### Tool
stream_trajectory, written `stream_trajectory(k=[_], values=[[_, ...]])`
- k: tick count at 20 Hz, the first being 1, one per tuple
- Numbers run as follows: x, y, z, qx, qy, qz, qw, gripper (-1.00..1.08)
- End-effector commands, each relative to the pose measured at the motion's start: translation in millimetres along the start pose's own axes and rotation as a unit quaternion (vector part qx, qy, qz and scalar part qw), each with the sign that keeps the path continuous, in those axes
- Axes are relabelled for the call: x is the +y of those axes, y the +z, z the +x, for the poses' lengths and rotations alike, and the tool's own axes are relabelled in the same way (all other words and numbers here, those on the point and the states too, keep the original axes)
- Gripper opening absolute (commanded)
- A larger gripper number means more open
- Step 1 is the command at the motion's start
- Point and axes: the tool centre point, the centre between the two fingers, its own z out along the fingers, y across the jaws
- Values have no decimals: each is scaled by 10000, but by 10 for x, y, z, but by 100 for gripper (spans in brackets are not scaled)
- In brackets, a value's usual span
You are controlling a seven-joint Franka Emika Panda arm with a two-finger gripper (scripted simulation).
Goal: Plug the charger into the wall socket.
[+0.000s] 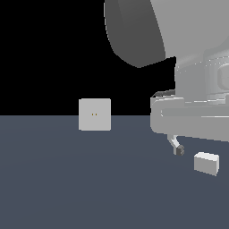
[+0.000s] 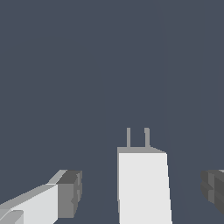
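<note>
hand (image 2: 140, 192) spread wide, straddling the charger (image 2: 142, 183) untouched; you're lined up to grip. wall socket (image 1: 95, 115) stands well apart across the worktop (image 1: 67, 179).

no readable text, labels, numbers, signs anywhere

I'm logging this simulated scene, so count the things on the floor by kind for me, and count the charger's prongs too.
Chargers: 1, the charger lying on the floor between the open jaws.
Wall sockets: 1, the wall socket standing upright, apart from the charger.
Total things: 2.
Prongs on the charger: 2, the prongs seen in the wrist view.
</note>
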Motion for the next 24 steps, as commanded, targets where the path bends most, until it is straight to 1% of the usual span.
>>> stream_trajectory(k=[1,5,6,18,21,24], values=[[-4,78,-12,3,1,3,10000,100],[-3,119,-17,4,3,6,10000,100],[-3,119,-17,4,3,6,10000,-100],[-28,108,-19,4,-33,13,10000,-100],[-151,62,-25,6,-214,41,9998,-100],[-386,-28,-50,10,-563,97,9984,-100]])
